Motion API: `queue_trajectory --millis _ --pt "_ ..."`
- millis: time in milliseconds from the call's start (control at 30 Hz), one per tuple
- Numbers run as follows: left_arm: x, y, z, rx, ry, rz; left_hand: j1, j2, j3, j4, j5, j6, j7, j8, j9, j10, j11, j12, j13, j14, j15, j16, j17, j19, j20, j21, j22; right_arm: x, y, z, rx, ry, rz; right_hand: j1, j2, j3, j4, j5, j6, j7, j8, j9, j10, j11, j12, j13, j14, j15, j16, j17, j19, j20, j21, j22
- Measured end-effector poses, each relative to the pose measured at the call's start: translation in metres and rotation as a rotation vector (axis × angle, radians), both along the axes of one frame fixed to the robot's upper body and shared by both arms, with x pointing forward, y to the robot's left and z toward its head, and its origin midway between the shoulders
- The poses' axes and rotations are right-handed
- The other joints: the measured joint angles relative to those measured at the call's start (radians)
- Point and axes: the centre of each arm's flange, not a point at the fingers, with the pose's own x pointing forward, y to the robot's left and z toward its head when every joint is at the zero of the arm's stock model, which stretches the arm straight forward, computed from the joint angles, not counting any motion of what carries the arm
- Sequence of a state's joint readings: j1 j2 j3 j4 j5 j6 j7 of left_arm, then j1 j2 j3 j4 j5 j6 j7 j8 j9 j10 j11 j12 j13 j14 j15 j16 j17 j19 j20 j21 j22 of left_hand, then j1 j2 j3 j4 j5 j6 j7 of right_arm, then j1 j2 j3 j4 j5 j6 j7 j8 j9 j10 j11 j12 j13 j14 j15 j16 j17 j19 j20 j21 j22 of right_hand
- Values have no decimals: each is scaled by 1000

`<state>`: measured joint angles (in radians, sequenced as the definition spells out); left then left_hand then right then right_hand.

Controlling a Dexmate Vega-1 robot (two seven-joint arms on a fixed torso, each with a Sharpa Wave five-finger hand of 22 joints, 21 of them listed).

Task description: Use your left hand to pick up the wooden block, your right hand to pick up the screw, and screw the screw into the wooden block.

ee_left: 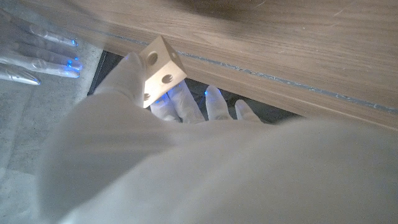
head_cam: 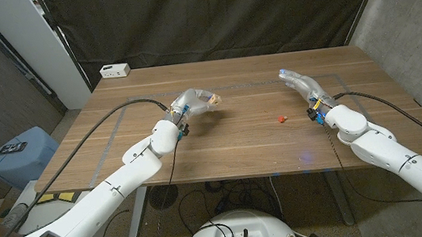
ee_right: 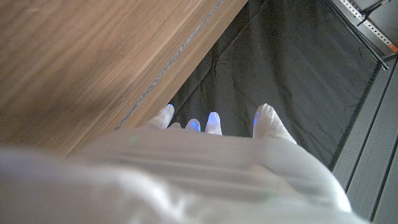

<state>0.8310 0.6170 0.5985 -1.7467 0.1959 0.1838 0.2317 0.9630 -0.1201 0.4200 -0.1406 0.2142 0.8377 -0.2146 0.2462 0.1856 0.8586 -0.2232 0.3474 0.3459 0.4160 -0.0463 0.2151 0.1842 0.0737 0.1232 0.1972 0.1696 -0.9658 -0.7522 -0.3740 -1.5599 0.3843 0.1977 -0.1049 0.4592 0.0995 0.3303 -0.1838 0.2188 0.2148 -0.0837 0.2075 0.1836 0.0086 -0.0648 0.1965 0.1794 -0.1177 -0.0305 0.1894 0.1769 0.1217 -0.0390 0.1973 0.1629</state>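
My left hand (head_cam: 186, 105) grips the pale wooden block with drilled holes (ee_left: 160, 70), lifted above the brown wooden table (head_cam: 238, 143); it looks light, stiff and smooth-faced, best held across two opposite faces so the holes stay clear. One holed face turns toward my wrist, another sideways. My right hand (head_cam: 303, 86) holds nothing, fingers stretched out and apart. The small red screw (head_cam: 281, 118) lies on the table near it; too small to tell its long axis. I judge it light and apt to roll, so I should pinch its head.

White arms (head_cam: 143, 154), pale hands, black cables (head_cam: 108, 126)
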Motion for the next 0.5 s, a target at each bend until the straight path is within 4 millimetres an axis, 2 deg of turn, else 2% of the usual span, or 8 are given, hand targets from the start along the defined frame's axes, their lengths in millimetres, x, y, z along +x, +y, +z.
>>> queue_trajectory --millis 300,500 --pt "7 -3 -2 -87 31 -63 2 7 -4 -3 0 0 0 0 0 0 0 -1 0 0 0 0 0 -4 4 0 5 -13 -4 4 -98 16 -31 42 -18 10 -10 0 18 -15 8 1 -2 -12 0 0 5 5 0 0 7 3 -5 0" --pt "12 -6 -1 -135 45 -108 7 12 -4 -4 -4 0 0 0 0 -7 0 -2 5 -1 1 0 0 -15 8 0 5 -20 -4 9 -174 18 -57 61 -31 14 -6 0 19 -16 8 0 0 -18 0 0 9 2 0 0 11 7 -5 0"
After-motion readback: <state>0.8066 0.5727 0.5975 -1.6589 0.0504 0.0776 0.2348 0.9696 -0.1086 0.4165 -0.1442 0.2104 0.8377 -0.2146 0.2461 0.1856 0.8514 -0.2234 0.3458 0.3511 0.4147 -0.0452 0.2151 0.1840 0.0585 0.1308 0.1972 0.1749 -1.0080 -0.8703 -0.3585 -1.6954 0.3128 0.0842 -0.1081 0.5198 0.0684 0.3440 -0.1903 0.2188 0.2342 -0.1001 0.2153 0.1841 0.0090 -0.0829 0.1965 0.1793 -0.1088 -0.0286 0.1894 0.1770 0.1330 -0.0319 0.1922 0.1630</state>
